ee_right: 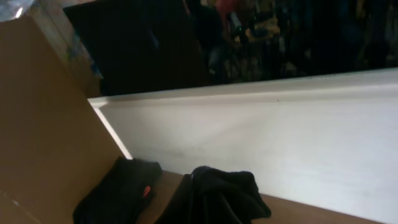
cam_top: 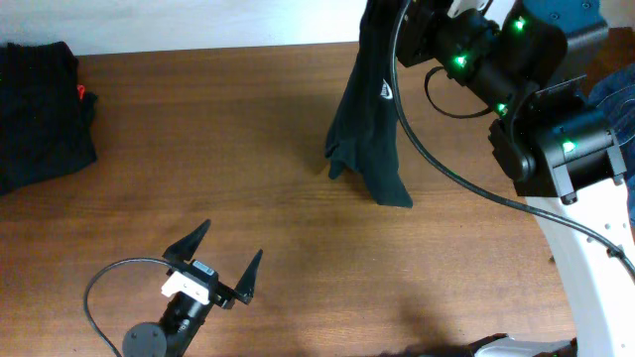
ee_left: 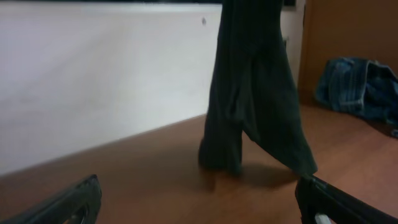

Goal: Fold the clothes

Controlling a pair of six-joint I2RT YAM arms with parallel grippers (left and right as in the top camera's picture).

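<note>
Brown tabletop [cam_top: 248, 149] first: nearest, the left gripper [cam_top: 233, 240] hovers, jaws wide, empty. Beyond, one dark garment [cam_top: 372, 129], limp and light, hangs from the right gripper [cam_top: 397, 18], jaws hidden yet evidently pinching it, hem touching wood; a free lower corner suits grasping. Farthest: one dark heap [cam_top: 40, 109], one denim bundle [cam_top: 617, 99].

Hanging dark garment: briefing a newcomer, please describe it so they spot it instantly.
On the wooden table, look beside the right arm. The dark garment hangs upright there, lower edge touching the wood. Unlike the black pile lying far left, it bears a small white logo.
</note>
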